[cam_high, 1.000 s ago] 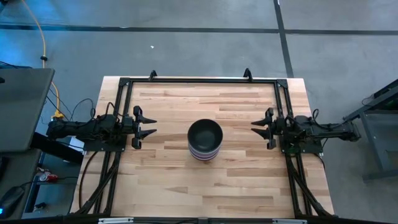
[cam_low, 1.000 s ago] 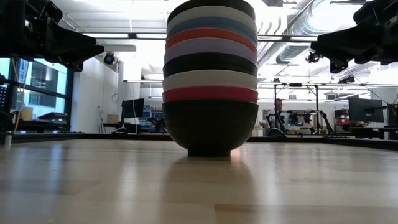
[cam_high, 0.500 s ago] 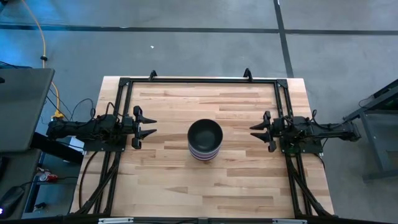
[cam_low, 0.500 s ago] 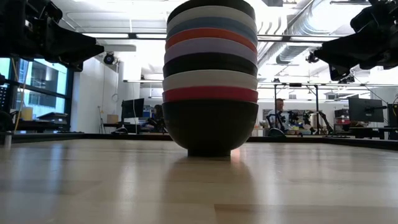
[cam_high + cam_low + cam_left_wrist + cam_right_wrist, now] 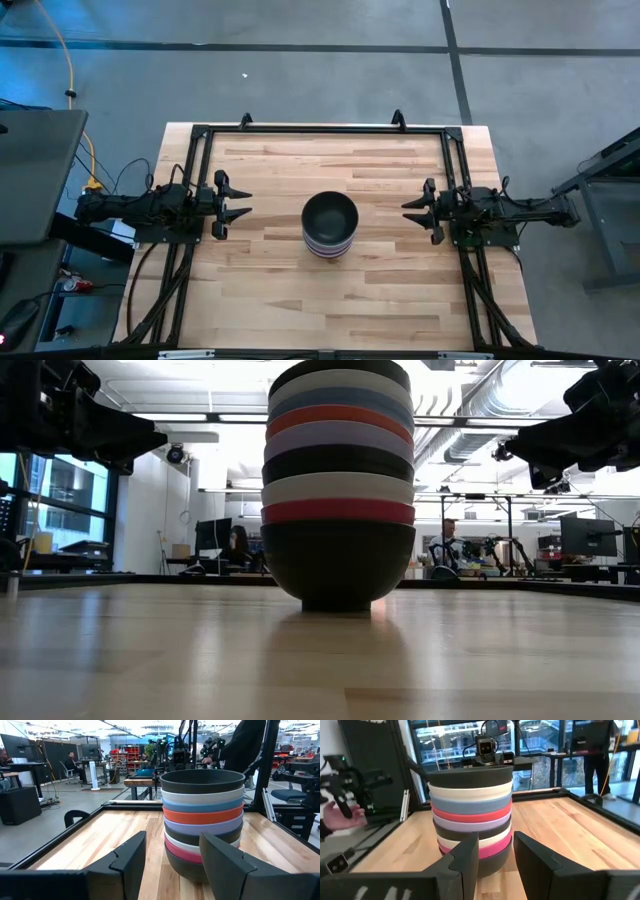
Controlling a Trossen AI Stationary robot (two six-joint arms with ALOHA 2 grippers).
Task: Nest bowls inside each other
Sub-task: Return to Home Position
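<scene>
The stack of bowls point(image 5: 330, 226) stood at the centre of the table point(image 5: 300, 300), all nine nested into one column, so the nesting looked finished (no loose bowl showed on the boards). The left gripper point(image 5: 238, 203) hung at 9 o'clock from the stack and the right gripper point(image 5: 414, 207) at 3 o'clock. Each was well apart from the stack, pointed inward and held nothing. Both had their fingers spread, the left partly point(image 5: 129, 857) and the right more narrowly point(image 5: 466, 854). This mirrored, drawn-back pose read as a rest position, probably chosen so that neither arm could brush the tall column.

In the low view the order ran downward:
- top black bowl point(image 5: 340, 366)
- upper white bowl point(image 5: 340, 380)
- blue bowl point(image 5: 340, 398)
- red bowl point(image 5: 340, 415)
- lavender bowl point(image 5: 340, 436)
- middle black bowl point(image 5: 340, 462)
- lower white bowl point(image 5: 340, 488)
- magenta bowl point(image 5: 340, 512)
- bottom black bowl point(image 5: 338, 565)

Each bowl sat deep in the one beneath, so only bands of rim showed, and the column stood upright. The bowls looked like smooth, matte plastic, round with gently curved walls and a small flat foot. They were likely light and easy to topple if struck high. The table was pale butcher-block wood with visible grain and a faint sheen, bordered by a black metal frame point(image 5: 320, 129).
</scene>
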